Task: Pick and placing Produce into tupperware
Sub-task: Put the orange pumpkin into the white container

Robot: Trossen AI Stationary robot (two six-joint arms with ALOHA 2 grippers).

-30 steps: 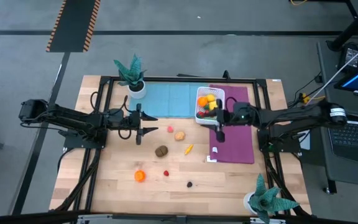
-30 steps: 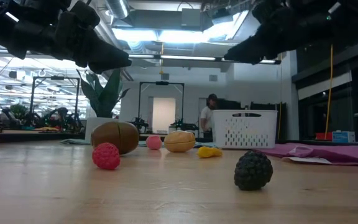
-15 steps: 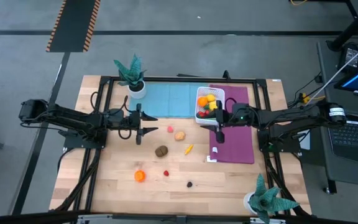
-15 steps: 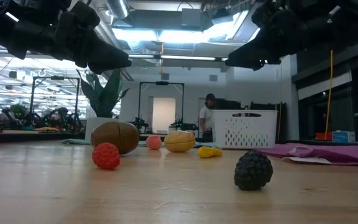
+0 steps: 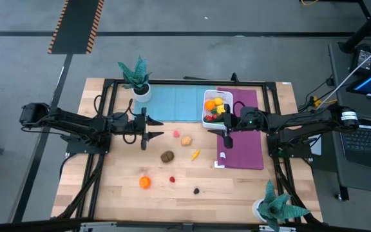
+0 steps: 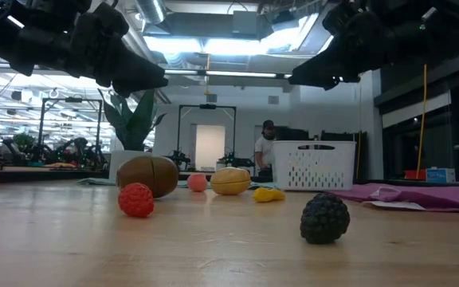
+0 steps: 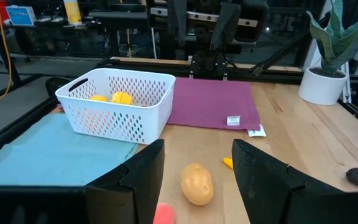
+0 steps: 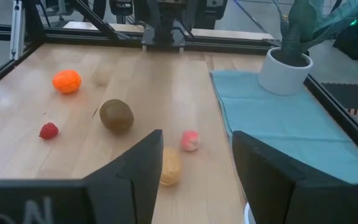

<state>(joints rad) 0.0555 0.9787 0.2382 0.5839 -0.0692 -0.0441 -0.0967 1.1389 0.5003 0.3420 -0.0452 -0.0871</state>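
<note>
Both arms hang above the wooden bench (image 5: pixel 108 193) with nothing in their grasp. The left end effector (image 5: pixel 148 135) hovers over the bare wood just beside the blue mat (image 5: pixel 176 103), its two fingers (image 7: pixel 138 180) spread apart and empty; the right end effector (image 5: pixel 227 122) hovers at the edge of the purple mat (image 5: pixel 247 145), right next to the white tupperware (image 5: pixel 206 122), its fingers (image 8: pixel 135 171) likewise spread with nothing between them. The tupperware sits at the far side of the bench where the blue mat and the purple mat meet, and it already carries several pieces of produce: an orange one (image 5: pixel 209 105), a yellow one (image 5: pixel 219 101) and some red and darker bits I cannot make out singly. The rest of the produce lies loose on the wood between the two arms: a pink piece (image 5: pixel 176 134) just beside the left end effector, a tan potato-like piece (image 5: pixel 186 140) near it, a brown kiwi-like piece (image 5: pixel 167 156), a small yellow piece (image 5: pixel 196 154), an orange fruit (image 5: pixel 145 182), a red berry (image 5: pixel 172 180) and a dark berry (image 5: pixel 196 191) nearest the front edge. A teal potted plant (image 5: pixel 136 78) stands at the far corner on the left arm's side, another potted plant (image 5: pixel 274 205) at the near corner on the right arm's side. Beyond the bench a person (image 6: pixel 268 149) stands far back in the room.
</note>
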